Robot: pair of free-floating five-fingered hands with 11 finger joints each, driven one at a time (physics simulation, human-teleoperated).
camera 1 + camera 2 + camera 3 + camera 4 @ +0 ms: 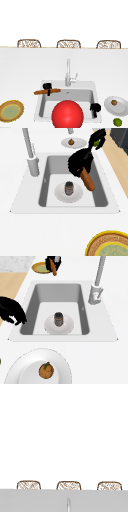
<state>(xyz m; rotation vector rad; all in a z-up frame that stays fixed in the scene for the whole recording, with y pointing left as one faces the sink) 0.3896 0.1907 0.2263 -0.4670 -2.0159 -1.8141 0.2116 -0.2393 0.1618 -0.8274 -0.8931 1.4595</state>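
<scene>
My left hand (47, 86) hovers over the sink's left rim, shut on a long orange-brown stick-shaped item (47, 91) that lies level across it. From the left side, this hand (79, 161) is above the basin and the stick (87, 180) slants down from it. From the right side, the hand (55, 261) and stick (53, 267) are at the far end. My right hand (95, 108) hangs at the sink's right front corner, fingers relaxed and holding nothing; it is also in the right side view (11, 311). A dark jar (69, 188) stands on a white plate (60, 196) in the basin.
A big red ball (67, 115) covers the front of the sink (93, 86). The faucet (68, 72) stands behind the basin. A yellow-green plate (11, 110) lies at left. A white plate (121, 106) with a brown fruit (114, 102) and a lime (117, 122) lie at right.
</scene>
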